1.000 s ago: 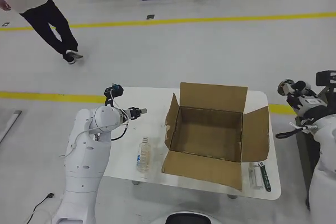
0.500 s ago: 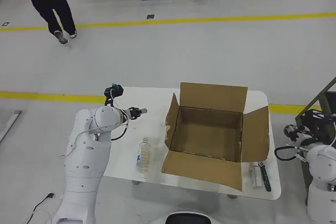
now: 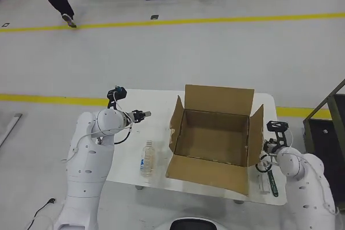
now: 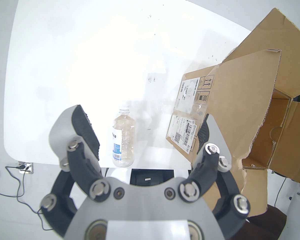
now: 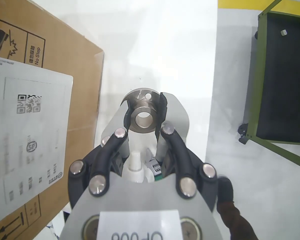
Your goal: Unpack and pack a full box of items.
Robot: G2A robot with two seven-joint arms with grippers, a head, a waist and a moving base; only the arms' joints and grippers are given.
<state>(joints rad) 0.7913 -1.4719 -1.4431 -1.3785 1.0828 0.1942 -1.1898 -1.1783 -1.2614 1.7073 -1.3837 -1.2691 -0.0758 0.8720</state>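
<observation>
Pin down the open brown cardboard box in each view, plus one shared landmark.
Top view: open brown cardboard box, centre-right on the white table.
Left wrist view: its labelled wall and flaps, beside the clear plastic bottle.
Right wrist view: its labelled wall, beside the right tool holding a metal ring.
Shared landmark: the white table.

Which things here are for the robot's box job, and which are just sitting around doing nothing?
For the job:
cardboard box
plastic bottle lying beside it
metal ring held in the right gripper
green-handled tool and white bottle on the box's other side

Just lying about:
green cart beside the table
plank on the floor
</observation>
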